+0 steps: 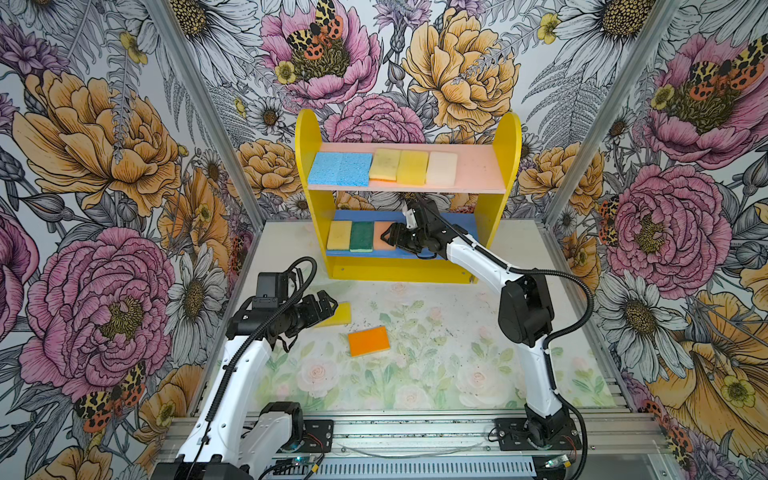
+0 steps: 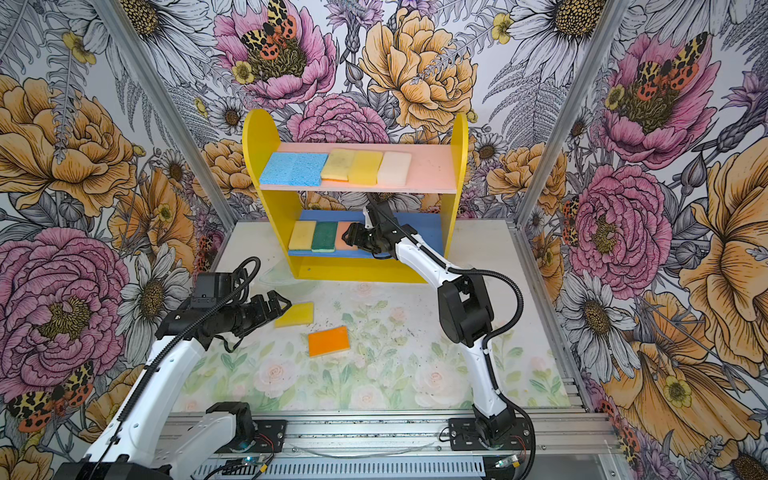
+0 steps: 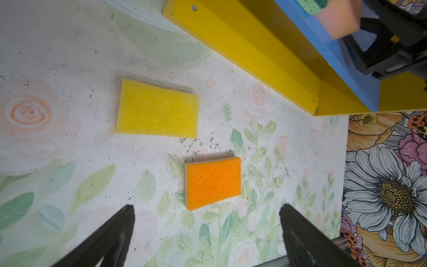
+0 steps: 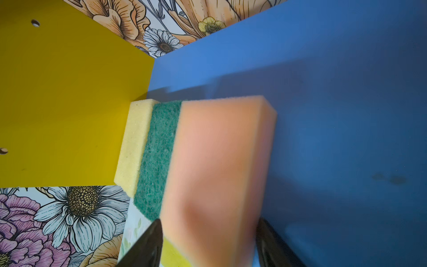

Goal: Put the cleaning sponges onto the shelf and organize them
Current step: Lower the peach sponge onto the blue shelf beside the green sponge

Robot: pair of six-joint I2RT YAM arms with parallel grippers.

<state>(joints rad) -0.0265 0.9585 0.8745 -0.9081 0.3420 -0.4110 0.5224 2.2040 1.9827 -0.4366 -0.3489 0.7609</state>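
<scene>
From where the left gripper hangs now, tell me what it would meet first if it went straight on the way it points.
Most likely the orange sponge: the left wrist view shows it straight ahead of the open left gripper. The yellow sponge sits off that line. Height is unclear.

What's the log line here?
left tool open, empty | right tool around peach sponge on blue board | table: yellow sponge, orange sponge

A: Table (image 1: pixel 436 332)?
B: Shelf (image 1: pixel 307 158), bright yellow sponge (image 3: pixel 157 108), orange sponge (image 3: pixel 212 182), the two apart.
A: Pink upper board (image 1: pixel 478 166)?
B: Blue sponges (image 1: pixel 340 168), yellow pair (image 1: pixel 399 166), cream sponge (image 1: pixel 441 168), one row.
A: Blue lower board (image 4: pixel 346 115)?
B: Pale yellow sponge (image 1: pixel 339 235) touching green sponge (image 1: pixel 361 236). Peach sponge (image 4: pixel 215 161) next, between my right pincer's (image 1: pixel 387 237) fingers; resting or not, can't tell.
</scene>
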